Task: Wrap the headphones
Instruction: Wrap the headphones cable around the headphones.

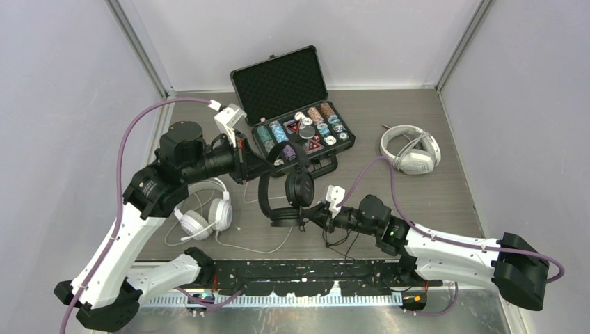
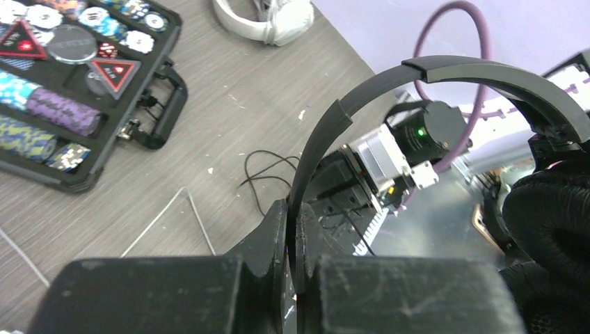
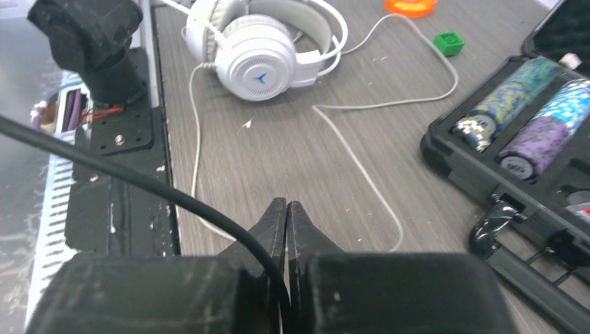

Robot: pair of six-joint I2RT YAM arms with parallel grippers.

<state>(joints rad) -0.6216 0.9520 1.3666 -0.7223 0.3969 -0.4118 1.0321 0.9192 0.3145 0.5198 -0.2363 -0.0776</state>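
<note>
My left gripper (image 1: 264, 167) is shut on the headband (image 2: 452, 69) of the slim black headphones (image 1: 289, 198) and holds them up over the table's middle; the jaws (image 2: 293, 223) pinch the band, and an ear pad (image 2: 549, 216) hangs at the right. My right gripper (image 1: 314, 213) is shut on the black cord (image 3: 139, 177), which runs between its closed jaws (image 3: 286, 209). The white round-cup headset (image 1: 205, 214) lies at the left and also shows in the right wrist view (image 3: 261, 56). The bulky white-grey pair (image 1: 412, 149) lies at the right rear.
An open black case (image 1: 292, 111) of poker chips stands at the rear centre, its handle (image 3: 497, 229) near my right gripper. White cord (image 3: 362, 160) loops across the table. An orange piece (image 3: 410, 5) and a green block (image 3: 449, 43) lie beyond it. A black rail (image 1: 313, 271) runs along the near edge.
</note>
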